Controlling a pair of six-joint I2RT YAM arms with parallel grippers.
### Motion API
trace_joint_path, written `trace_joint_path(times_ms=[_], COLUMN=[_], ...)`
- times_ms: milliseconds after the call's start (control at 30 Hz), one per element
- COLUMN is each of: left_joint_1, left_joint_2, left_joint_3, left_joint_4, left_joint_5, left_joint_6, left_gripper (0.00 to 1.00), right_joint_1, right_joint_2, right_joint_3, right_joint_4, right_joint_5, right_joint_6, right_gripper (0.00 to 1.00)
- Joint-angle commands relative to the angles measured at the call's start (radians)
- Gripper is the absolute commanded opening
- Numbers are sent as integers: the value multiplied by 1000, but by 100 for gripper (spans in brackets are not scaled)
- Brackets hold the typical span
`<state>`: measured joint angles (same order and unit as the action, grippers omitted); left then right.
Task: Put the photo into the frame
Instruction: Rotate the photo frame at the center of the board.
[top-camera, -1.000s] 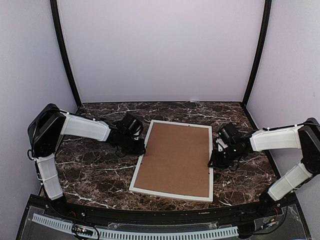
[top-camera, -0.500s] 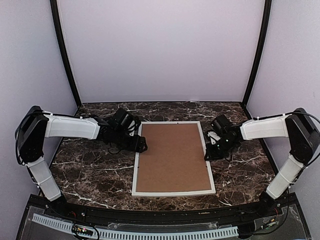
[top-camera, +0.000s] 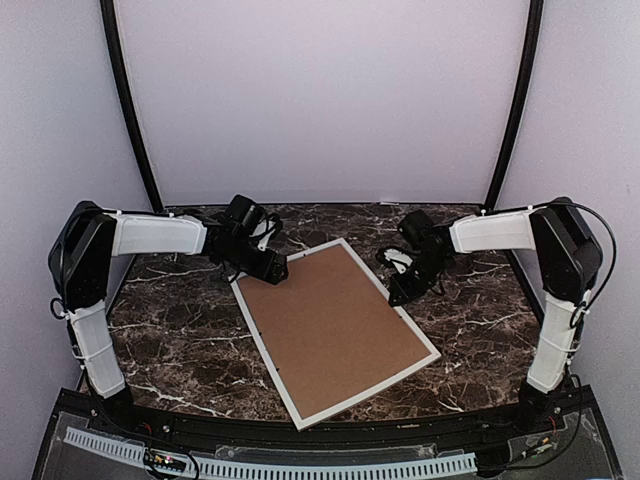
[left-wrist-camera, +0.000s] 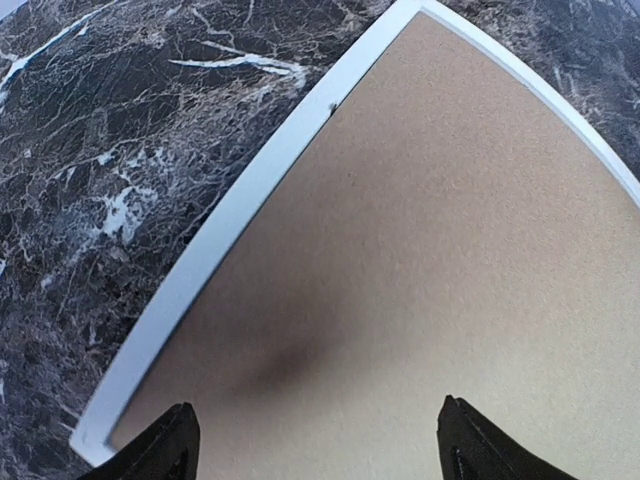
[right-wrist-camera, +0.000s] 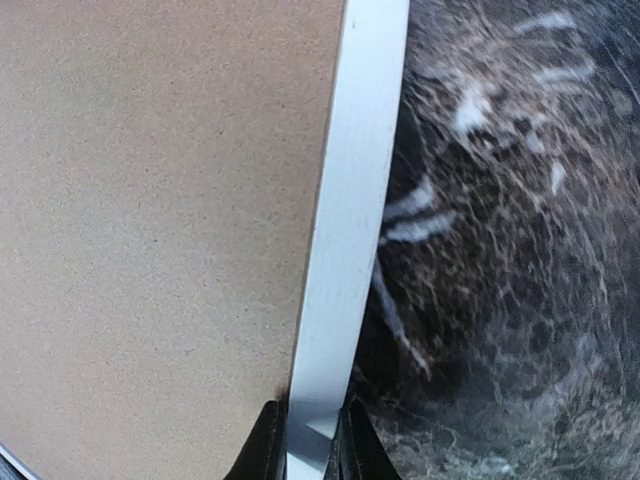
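Right tool (right-wrist-camera: 306, 445) pinches right border of frame (top-camera: 266, 355); left tool (left-wrist-camera: 315, 440) spread wide, empty, above far-left corner. Backing board (top-camera: 335, 325) faces up. Advice: firm pinch, slide flat on counter (top-camera: 180, 330).

No legible text, labels, numbers or signs

Centre blocked: frame (top-camera: 335, 330) on table (top-camera: 170, 330); flanks free.

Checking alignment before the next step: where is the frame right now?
From above, the frame lies askew at the table's centre, the right gripper pinching its right edge.
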<state>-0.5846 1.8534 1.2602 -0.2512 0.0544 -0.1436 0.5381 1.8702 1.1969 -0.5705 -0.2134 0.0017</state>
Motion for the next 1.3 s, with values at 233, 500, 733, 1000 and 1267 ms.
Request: trace_joint_path(times_ms=[233,500,733,1000,1267], left_joint_1=[93,132,146,161,165], left_joint_2=[211,283,296,287,169], left_joint_3=[234,304,296,239,43], left_joint_4=[-122,-148,-147,-159,-111], left_joint_5=[-20,41,73,26,-73], left_joint_6=[210,225,203,101,-89], left_gripper=[83,70,46,20,8], right_joint_1=[-19,-31,-49,-57,-61], right_joint_2=[110,-7,-154,-271,-388], right_joint_3=[155,53,-43,-113,-256], right_joint_4=[-29,1,50,45,75], right_joint_5=[-133,-98,-95,-61,-24], right_joint_6=[-150,-93,24,177,390], right_gripper=[39,38,40,43,55])
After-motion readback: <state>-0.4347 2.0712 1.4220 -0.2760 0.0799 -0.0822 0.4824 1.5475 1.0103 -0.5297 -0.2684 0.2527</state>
